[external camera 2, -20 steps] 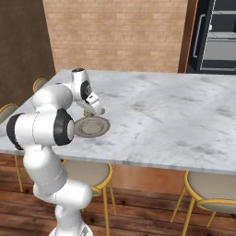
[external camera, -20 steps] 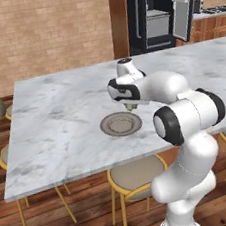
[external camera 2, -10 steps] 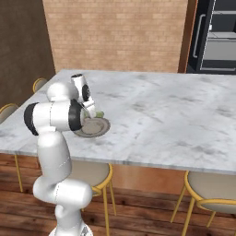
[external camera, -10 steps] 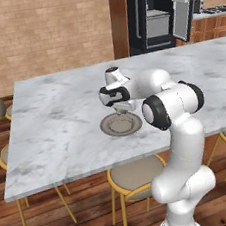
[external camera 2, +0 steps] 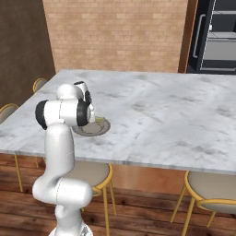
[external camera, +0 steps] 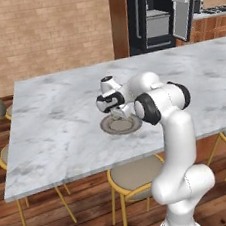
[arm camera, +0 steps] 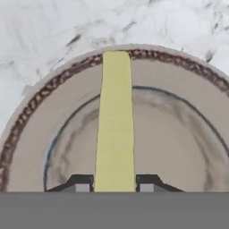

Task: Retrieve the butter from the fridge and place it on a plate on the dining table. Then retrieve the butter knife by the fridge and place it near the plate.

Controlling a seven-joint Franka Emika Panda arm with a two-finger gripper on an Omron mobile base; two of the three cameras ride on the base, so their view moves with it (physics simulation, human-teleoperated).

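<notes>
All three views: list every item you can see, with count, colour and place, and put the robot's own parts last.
butter: one, pale yellow, held over the plate
plate: one, grey-brown, on the dining table
dining table: one, white-grey marble, centre
stools: several, gold legs, around the table
fridge: one, black, door open, far right
brick wall: one, tan, behind
arm: one, white, reaching over the plate
gripper: one, dark jaws shut on the butter

The arm is folding in and swinging leftward over the bench — a second ago the gripper was hanging behind the plate's far rim, now it is sitting low over the plate itself. The butter is coming down with it — its length now lying across the dish.
</notes>
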